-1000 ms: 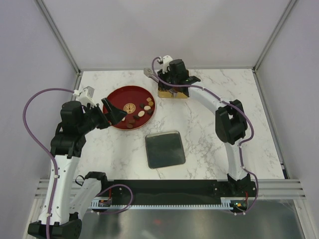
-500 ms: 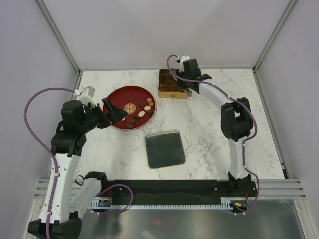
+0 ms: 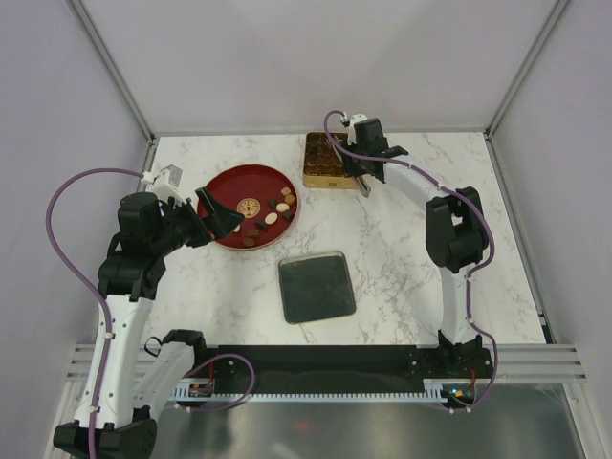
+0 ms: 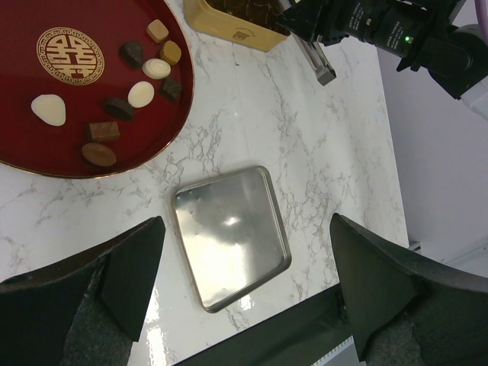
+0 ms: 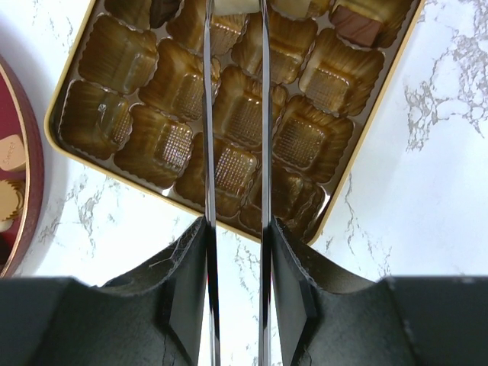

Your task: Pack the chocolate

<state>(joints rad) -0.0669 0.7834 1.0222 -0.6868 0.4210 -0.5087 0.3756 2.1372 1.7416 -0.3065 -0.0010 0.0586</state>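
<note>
Right gripper [image 3: 364, 187] has drawn back from above the tin [image 5: 178, 141] to its right edge. The left arm has not shifted.

Tools: the right fingers stand partly apart with metal tongs held between them, and tray cups show through the gap. The left gripper [image 4: 245, 229] is spread wide and empty, poised near the dish [image 4: 30, 145].

Chocolate [image 4: 140, 94]: nine or so pieces lie loose on the right half of the dish, beside the gold emblem. Most cups in the tin are bare. A few at its far row appear filled. The lid [image 4: 229, 236] lies apart, nearer the bases.

Step in hand, as judged: setting a white piece into the tin with the tongs.

- Take one piece only, an outlying one, so that its neighbours are not knocked.
- Close on its sides and lift clear of the rim.
- Centre over a bare cup and lower well in before letting go.
</note>
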